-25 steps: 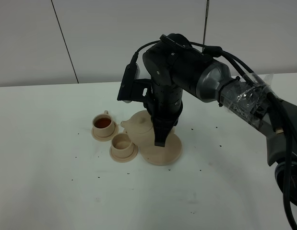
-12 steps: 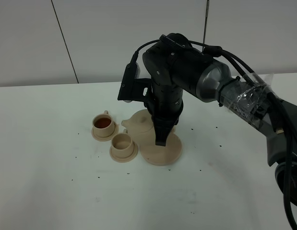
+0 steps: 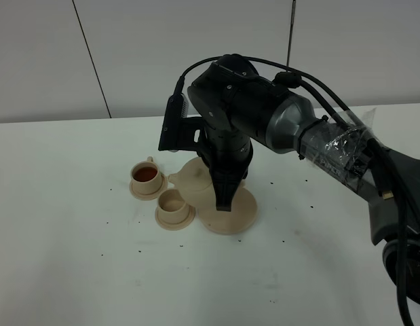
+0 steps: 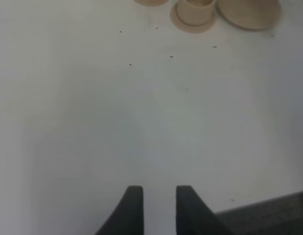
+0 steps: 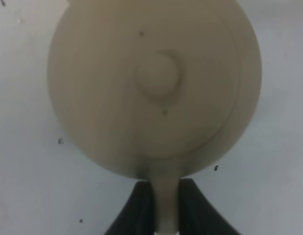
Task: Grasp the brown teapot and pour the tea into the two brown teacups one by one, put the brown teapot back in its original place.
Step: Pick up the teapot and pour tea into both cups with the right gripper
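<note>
The brown teapot [image 3: 195, 178] hangs over the left part of its original place, the wide saucer [image 3: 233, 212], spout toward the cups. My right gripper [image 3: 223, 198] points straight down, shut on the teapot's handle [image 5: 166, 205]. From above, the right wrist view shows the teapot [image 5: 151, 83] and its lid knob. Whether the pot rests on the saucer I cannot tell. Of the two brown teacups, the far one [image 3: 146, 174] holds dark tea and the near one [image 3: 172, 201] stands just under the spout. My left gripper [image 4: 155, 205] is open over bare table, holding nothing.
Small dark specks dot the white table [image 3: 74, 272]. The left wrist view shows the near cup [image 4: 193, 12] and the wide saucer [image 4: 249, 12] far ahead, and the table's dark edge [image 4: 268, 210] close by. A grey wall stands behind the table.
The right arm has shifted a little to the left, carrying the teapot slightly toward the near cup. The cups and the left gripper have not moved.
</note>
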